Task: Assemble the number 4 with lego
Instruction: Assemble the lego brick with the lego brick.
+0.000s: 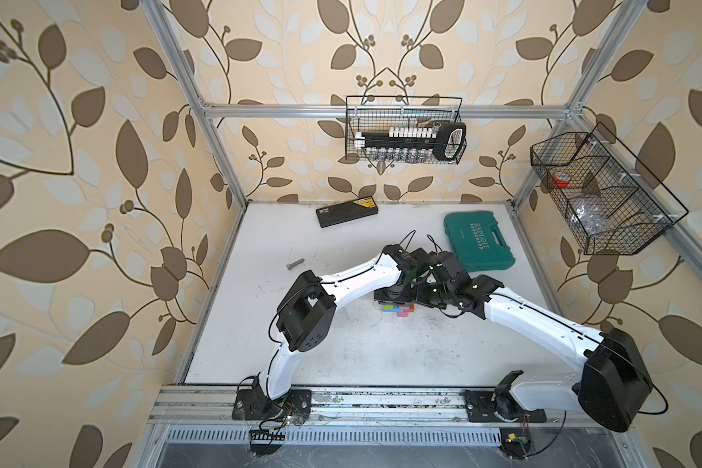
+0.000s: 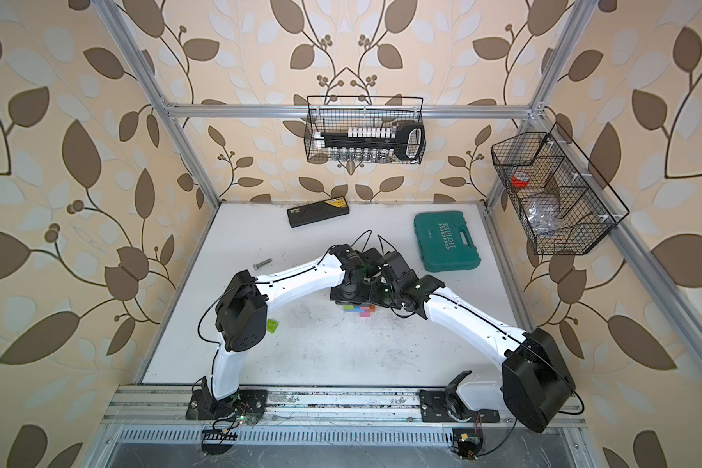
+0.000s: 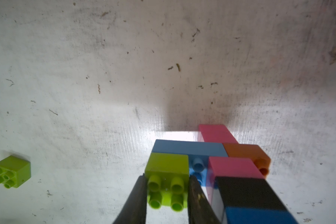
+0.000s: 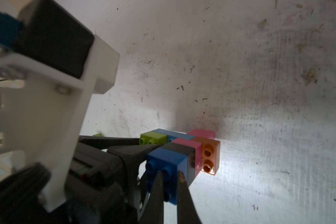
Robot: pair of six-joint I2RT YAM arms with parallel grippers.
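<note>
The left tool (image 3: 167,181) is clenched on a green brick (image 3: 167,166), one finger on each side of its studs. That brick sits against the light blue bar (image 3: 188,148) of the number 4 (image 3: 233,167), which is held above the surface (image 3: 124,77) right under both tools. The right tool (image 4: 170,174) is clenched on the studded end of the dark blue brick (image 4: 163,159); from that tool's tip the column runs on through a black brick (image 4: 180,150) to a pink brick (image 4: 188,144). Past the right tool's tip, on the side away from the left tool, an orange brick (image 4: 209,155) caps the bar, its studs facing the tool; a second pink brick (image 4: 201,133) lies just beyond it. A spare green brick (image 2: 272,325) stands loose, studs up, well to the left of the left tool. Beyond the right tool and to its right, a teal case (image 1: 479,243) reads "EXPLOIT" in white. Far beyond the left tool lies a black box (image 1: 347,211) with a yellow label, its writing too small to read.
</note>
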